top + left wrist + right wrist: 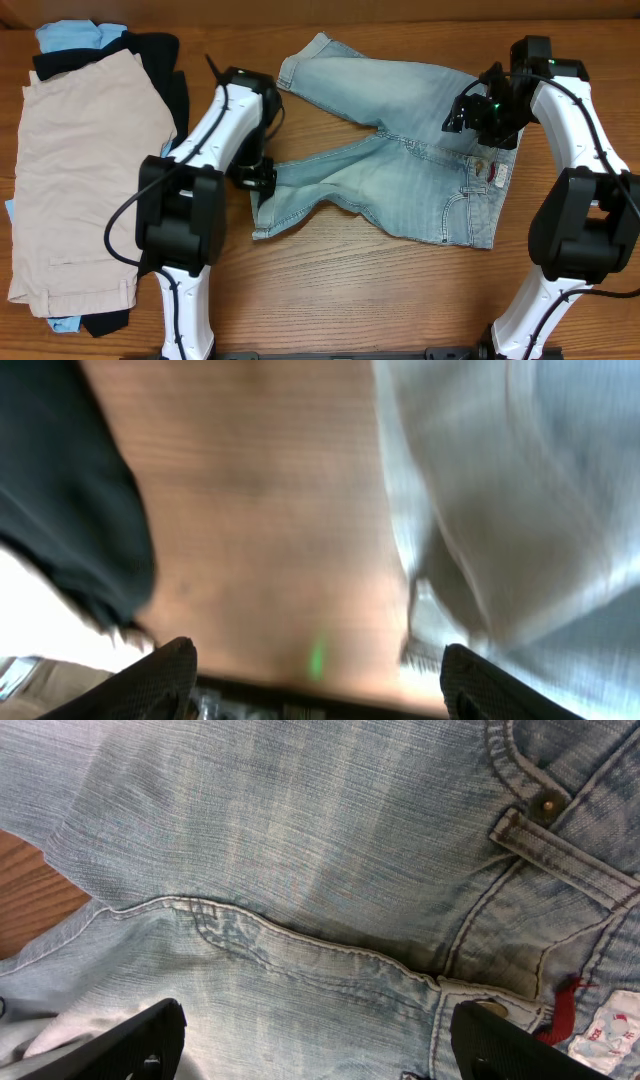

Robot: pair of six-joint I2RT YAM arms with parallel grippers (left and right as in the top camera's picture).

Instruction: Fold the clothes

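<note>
The pale blue denim shorts (400, 170) lie spread flat mid-table, waistband to the right and both legs pointing left. My left gripper (255, 180) hovers at the hem of the nearer leg. In the blurred left wrist view its jaws (318, 680) stand open over bare wood, and the denim hem (500, 510) lies just to the right. My right gripper (468, 112) is over the shorts near the waistband. It is open (320, 1045), with denim (300, 870) under it and nothing between the fingers. A small label (610, 1040) shows beside the right finger.
A pile of other garments sits at the table's left: a beige one (85, 170) on top, black (150, 55) and sky-blue (70, 35) showing beneath. Black cloth (60, 490) lies close to the left gripper's left side. Bare wood (350, 290) shows in front of the shorts.
</note>
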